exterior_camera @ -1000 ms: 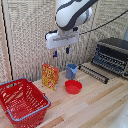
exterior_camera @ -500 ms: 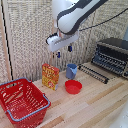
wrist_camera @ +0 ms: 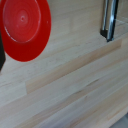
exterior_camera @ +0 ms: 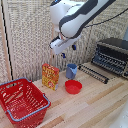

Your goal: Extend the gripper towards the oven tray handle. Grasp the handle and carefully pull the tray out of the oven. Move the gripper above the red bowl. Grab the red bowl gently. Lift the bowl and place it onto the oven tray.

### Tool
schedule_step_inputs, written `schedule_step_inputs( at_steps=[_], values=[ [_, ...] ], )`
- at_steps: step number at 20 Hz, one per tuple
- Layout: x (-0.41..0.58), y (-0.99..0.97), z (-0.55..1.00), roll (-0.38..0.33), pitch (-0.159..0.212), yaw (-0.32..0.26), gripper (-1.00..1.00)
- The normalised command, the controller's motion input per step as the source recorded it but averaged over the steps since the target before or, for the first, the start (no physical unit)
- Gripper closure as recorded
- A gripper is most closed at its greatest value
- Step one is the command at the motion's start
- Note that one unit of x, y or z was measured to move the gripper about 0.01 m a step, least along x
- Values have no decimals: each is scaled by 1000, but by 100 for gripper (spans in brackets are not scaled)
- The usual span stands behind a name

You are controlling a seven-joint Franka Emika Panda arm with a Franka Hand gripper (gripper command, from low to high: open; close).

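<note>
**A:** Exterior view first. Count?

**B:** 1 white robot arm (exterior_camera: pixel 75 17), reaching in from above. 1 small two-fingered gripper with dark blue tips (exterior_camera: pixel 65 53), hanging in the air over the pale wooden table (exterior_camera: pixel 95 107), higher than the cup and the bowl. Fingers apart. Nothing seen held.

**A:** Task objects?

**B:** 1 small shallow glossy red bowl (exterior_camera: pixel 73 87), resting on the table near the middle, just in front of 1 blue cup (exterior_camera: pixel 71 71). 1 black and silver boxy toaster oven (exterior_camera: pixel 112 56) at the exterior view's right. 1 flat dark wire oven tray (exterior_camera: pixel 94 73), drawn out in front of the oven, sloping down toward the table. 1 thin dark bar along its front edge, the oven tray handle (exterior_camera: pixel 91 75). Bowl and tray apart.

**A:** Anything else?

**B:** 1 orange and yellow box (exterior_camera: pixel 50 76) standing upright beside the cup. 1 large red mesh shopping basket (exterior_camera: pixel 21 101) with blue handles at the exterior view's left.

**A:** Wrist view?

**B:** 1 red bowl (wrist_camera: pixel 24 28), seen from above on bare wood planks (wrist_camera: pixel 75 85). 1 dark metal bar (wrist_camera: pixel 109 20), well apart from the bowl; probably part of the tray, but cannot tell. Fingertips not clearly seen.
</note>
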Motion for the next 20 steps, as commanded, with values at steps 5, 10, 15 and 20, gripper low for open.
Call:
schedule_step_inputs(
  at_steps=[5,10,15,20],
  values=[
    [37,-349,-260,-293,2,59,-100],
    [152,-550,-207,-259,0,56,-100],
    [231,-561,-155,-247,0,59,-100],
    [298,-603,-203,-218,13,69,-100]
  ],
)
